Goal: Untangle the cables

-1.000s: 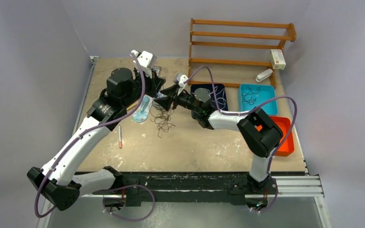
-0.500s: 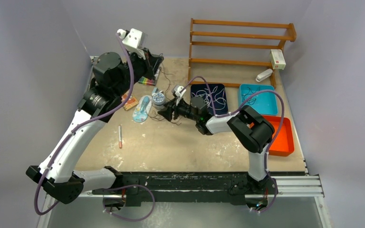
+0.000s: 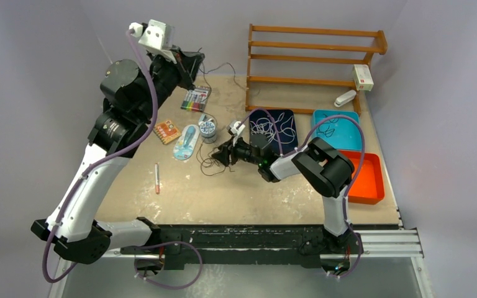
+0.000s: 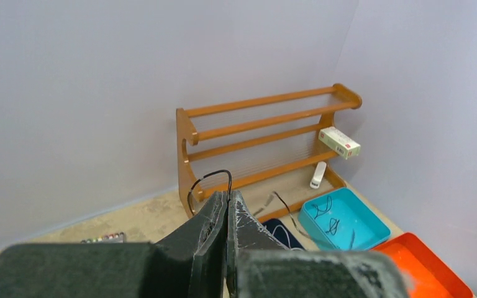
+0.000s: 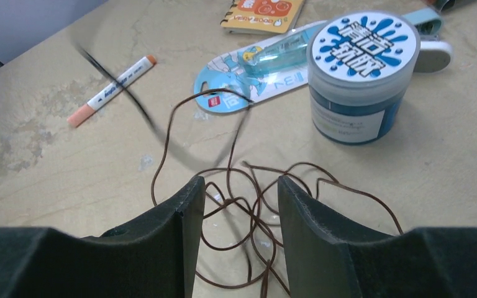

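My left gripper [image 3: 197,60] is raised high at the back left, shut on a thin black cable [image 4: 210,177] that arches out of its closed tips [image 4: 228,194]. That cable [image 3: 220,64] trails right and down toward the table. My right gripper [image 3: 218,155] is low over mid-table, open, its fingers [image 5: 192,205] straddling a tangle of dark brown cable loops [image 5: 254,214]. The tangle [image 3: 208,164] lies on the table. A blurred black strand [image 5: 130,99] crosses above it. White cables lie in the navy tray [image 3: 289,115], dark ones in the teal tray [image 3: 354,139].
A blue-lidded tin [image 3: 208,127], blister pack [image 3: 185,143], orange card [image 3: 166,131], marker set [image 3: 195,98] and a pen [image 3: 156,179] lie behind or left of the tangle. An orange tray [image 3: 366,180] is at the right. A wooden rack [image 3: 313,56] stands at the back.
My left arm has lifted up and back to the left, drawing the black cable out of the pile. My right gripper has come down toward the near side over the tangle, jaws slightly narrower.
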